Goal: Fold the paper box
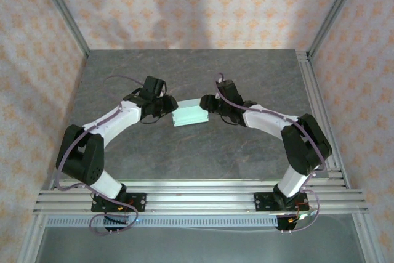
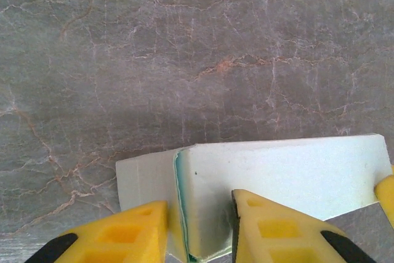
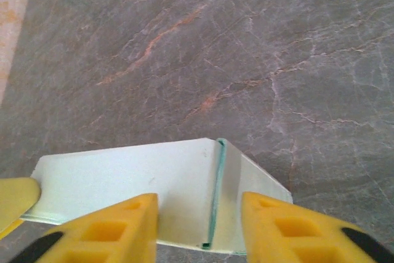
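The paper box (image 1: 192,115) is lying mid-counter (image 1: 197,69), directly between the left gripper (image 1: 168,108) and the right gripper (image 1: 207,104). Each pair of fingers is straddling one end of the box, with card sitting between them; whether they are pressing on it cannot be told. Bare counter is extending behind and in front of the box. Aluminium rails (image 1: 320,109) are bordering the counter's right and near edges, and patterned walls (image 1: 184,4) are enclosing the space.

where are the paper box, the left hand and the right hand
paper box (image 1: 192,116): top external view, middle of its pale upper face
left hand (image 2: 200,200): left wrist view, midway between its yellow fingertips
right hand (image 3: 198,196): right wrist view, midway between its yellow fingertips
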Robot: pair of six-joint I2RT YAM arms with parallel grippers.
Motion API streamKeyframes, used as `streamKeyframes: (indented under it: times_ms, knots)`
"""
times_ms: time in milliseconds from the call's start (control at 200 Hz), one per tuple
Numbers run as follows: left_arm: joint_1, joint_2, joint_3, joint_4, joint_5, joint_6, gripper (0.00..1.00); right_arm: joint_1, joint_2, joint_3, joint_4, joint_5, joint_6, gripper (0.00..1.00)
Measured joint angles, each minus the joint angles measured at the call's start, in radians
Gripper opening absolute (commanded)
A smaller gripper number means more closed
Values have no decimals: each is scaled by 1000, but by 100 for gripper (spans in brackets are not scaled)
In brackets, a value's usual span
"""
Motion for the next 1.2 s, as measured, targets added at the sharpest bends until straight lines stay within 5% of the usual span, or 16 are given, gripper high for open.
streamKeyframes:
  times_ms: [225, 330, 520, 871, 1201]
  knots:
    - [0, -60, -56, -9, -19, 22, 70, -1, -1, -23, 42, -5, 5, 23]
    - [0, -114, -80, -58, -45, 39, 76, -1, -1, -27, 53, -6, 5, 20]
    - [0, -141, -72, -97, -63, 51, 64, -1, -1, -28, 55, -5, 5, 19]
    - [18, -110, -25, -126, -71, 74, 71, -1, -1, -28, 55, -5, 5, 19]
    - [41, -30, 14, -127, -52, 97, 51, -1, -1, -28, 54, -5, 5, 19]
